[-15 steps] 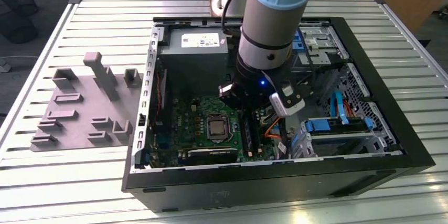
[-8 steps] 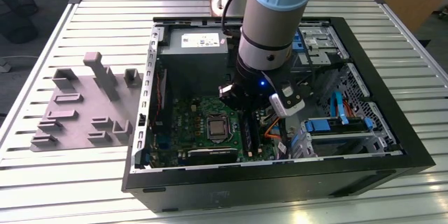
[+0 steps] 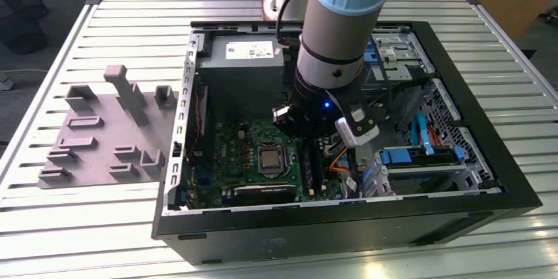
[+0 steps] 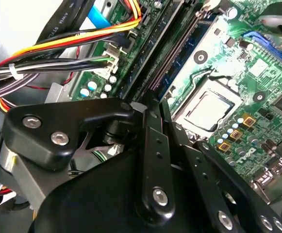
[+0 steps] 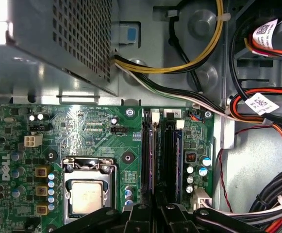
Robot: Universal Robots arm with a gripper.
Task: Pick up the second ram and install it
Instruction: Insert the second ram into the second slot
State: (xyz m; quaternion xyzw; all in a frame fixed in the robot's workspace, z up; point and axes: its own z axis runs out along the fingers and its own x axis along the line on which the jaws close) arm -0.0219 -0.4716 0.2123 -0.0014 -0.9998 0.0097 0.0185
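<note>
- Slatted metal tabletop (image 3: 104, 240) carries an open black computer case (image 3: 488, 187); the arm reaches down over its green motherboard (image 5: 102, 136).
- Second ram (image 5: 158, 160), a thin dark memory stick, stands edge-on among the long black slots (image 5: 145, 155): light, stiff, fragile, best pinched by its long faces.
- Black fingers (image 5: 156, 211) close around its upper edge, apparently pinching it.

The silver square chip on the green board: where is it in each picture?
Exterior view: chip mid-board, on the exterior view's left of the arm.
Second wrist view: chip next to the slots.
First wrist view: chip next to the slots.
Shared landmark: the long black slots.
</note>
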